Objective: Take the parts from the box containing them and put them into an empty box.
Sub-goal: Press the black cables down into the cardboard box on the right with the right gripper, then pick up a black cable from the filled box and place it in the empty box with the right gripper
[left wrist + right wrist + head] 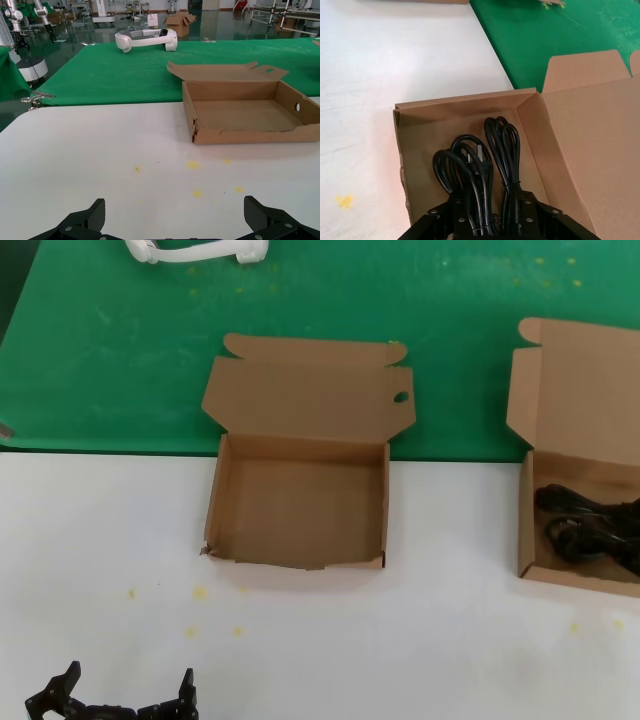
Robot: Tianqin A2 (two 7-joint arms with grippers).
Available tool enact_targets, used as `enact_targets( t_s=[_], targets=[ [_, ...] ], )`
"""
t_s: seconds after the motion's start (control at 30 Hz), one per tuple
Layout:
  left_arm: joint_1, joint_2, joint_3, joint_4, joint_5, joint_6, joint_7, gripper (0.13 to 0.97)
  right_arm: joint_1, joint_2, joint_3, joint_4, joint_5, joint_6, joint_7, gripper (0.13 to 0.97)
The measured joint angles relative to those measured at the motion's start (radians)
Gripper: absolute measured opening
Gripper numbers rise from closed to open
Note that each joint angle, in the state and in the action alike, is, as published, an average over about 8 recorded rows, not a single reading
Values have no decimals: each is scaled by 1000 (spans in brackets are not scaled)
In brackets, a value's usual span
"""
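Note:
The empty box stands open at the middle of the white table, with a round hole in its lid flap and a torn front corner; it also shows in the left wrist view. The box with the parts is at the right edge. Black coiled cords lie in it. In the right wrist view my right gripper is down inside this box, shut on the cords. My left gripper is open and empty near the front left, over bare table.
A green cloth covers the far side of the table. A white headset-like object lies on it, also seen in the left wrist view. Small yellow spots mark the white table.

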Motion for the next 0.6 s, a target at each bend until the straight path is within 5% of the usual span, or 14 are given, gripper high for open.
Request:
enact_targets(
  t_s=[0.17,0.6],
  targets=[
    [0,0,0,0,0,0,0,966,-22,18,0,55,-21,-6,46,308],
    [0,0,0,0,0,0,0,966,-61,32,10,131,-75,-12,135,180]
  ],
)
